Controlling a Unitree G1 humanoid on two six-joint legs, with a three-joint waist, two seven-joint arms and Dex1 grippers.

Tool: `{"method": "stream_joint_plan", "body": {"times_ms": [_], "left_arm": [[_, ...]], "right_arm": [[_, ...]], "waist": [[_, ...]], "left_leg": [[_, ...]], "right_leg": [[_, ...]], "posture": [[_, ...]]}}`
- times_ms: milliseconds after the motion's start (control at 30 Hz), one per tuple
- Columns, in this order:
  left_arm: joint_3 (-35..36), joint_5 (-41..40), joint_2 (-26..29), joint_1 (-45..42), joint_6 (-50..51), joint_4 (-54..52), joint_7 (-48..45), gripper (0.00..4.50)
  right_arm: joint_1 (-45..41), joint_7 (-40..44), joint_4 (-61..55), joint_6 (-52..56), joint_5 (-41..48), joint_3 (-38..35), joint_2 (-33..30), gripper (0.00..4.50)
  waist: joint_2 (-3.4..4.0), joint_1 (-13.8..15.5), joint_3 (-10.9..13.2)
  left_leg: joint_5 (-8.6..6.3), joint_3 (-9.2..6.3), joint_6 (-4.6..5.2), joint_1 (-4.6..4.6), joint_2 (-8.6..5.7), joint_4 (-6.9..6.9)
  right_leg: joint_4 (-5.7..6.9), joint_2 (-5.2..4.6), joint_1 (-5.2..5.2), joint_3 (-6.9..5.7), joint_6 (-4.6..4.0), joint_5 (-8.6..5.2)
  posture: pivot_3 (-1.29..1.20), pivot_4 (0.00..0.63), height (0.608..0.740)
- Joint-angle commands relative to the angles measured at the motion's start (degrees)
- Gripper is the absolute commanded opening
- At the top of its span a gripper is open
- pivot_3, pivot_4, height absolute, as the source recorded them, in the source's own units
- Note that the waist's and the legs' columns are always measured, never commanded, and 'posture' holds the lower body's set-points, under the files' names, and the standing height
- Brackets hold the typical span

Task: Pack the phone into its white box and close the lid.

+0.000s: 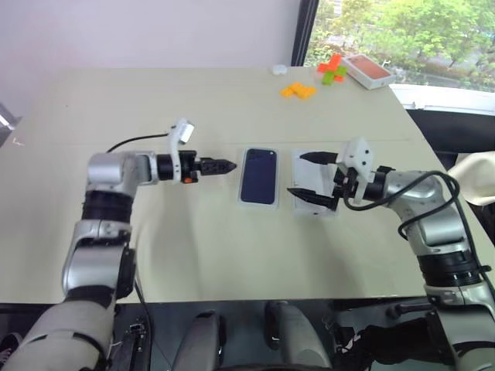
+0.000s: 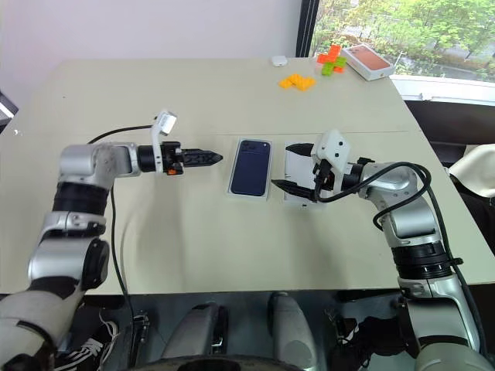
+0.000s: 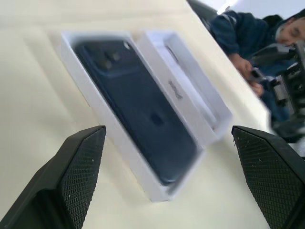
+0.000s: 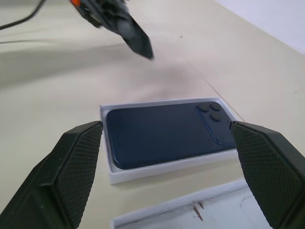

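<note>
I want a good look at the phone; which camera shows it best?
The right wrist view: the phone lies close up in the box, whole back and camera cluster visible. The left wrist view shows it close but blurred; the head views show it small from above.

Pretty bright in here, daylight pouring in from the window (image 1: 387, 31) at the far right corner. Soft shadows only, stretching across the table (image 1: 193, 100) on the side away from the glass. The left wrist view is smeared, the phone (image 3: 138, 105) looks blurry; the near fingertips (image 3: 76, 176) stay sharp.
</note>
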Motion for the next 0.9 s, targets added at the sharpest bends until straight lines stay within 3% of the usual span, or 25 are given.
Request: {"method": "stream_joint_plan", "body": {"times_ms": [33,167,267,467,667,900], "left_arm": [[1.8,-1.7,2.1,5.2,-7.0,-8.0,-0.9,4.46],[2.1,-1.9,3.7,11.0,-13.2,-13.4,-1.1,4.46],[4.0,-3.5,3.1,15.3,-21.2,-17.7,-2.2,4.46],[4.5,-6.2,3.8,18.2,-22.5,-19.9,-1.7,4.46],[4.6,-8.9,3.3,19.1,-21.4,-21.3,-1.1,4.46],[3.5,-9.7,3.2,19.7,-21.3,-22.7,0.5,4.46]], "right_arm": [[-1.6,-2.7,-0.8,3.1,-3.0,1.2,-1.1,4.5],[-3.4,-7.3,-0.5,9.5,-6.7,3.3,-0.7,4.5],[-7.2,-14.5,-3.5,22.0,-6.5,2.6,2.5,4.5],[-10.0,-22.8,-6.1,36.6,-8.5,3.3,4.2,4.5],[-12.6,-29.9,-7.7,51.6,-5.2,-1.8,11.6,4.5],[-10.9,-33.5,-9.2,55.5,-5.1,-0.9,13.1,4.5]], "waist": [[0.0,0.2,0.0],[0.0,0.3,0.0],[0.02,0.2,0.0],[0.03,0.5,0.0],[0.03,0.1,0.0],[0.03,0.1,0.0]], "left_leg": [[0.0,0.0,0.0,-0.01,0.0,0.0],[0.0,0.02,0.0,-0.01,-0.01,0.01],[0.0,0.04,0.0,-0.03,-0.01,0.01],[-0.01,-0.01,0.01,-0.07,-0.03,0.01],[-0.03,0.06,0.06,-0.06,-0.02,0.02],[-0.03,0.04,0.07,-0.06,-0.01,0.02]], "right_leg": [[-0.01,0.0,-0.01,-0.01,-0.01,0.0],[-0.01,-0.05,-0.01,0.01,-0.04,0.01],[-0.05,-0.06,-0.01,0.0,-0.05,0.02],[-0.05,-0.11,-0.03,-0.04,-0.09,0.03],[-0.06,-0.06,-0.02,-0.04,-0.08,0.04],[-0.04,-0.03,-0.02,-0.05,-0.07,0.04]], "posture": [[0.0,0.15,0.74],[0.0,0.15,0.74],[0.0,0.15,0.74],[0.0,0.15,0.74],[0.0,0.15,0.74],[0.0,0.15,0.74]]}}
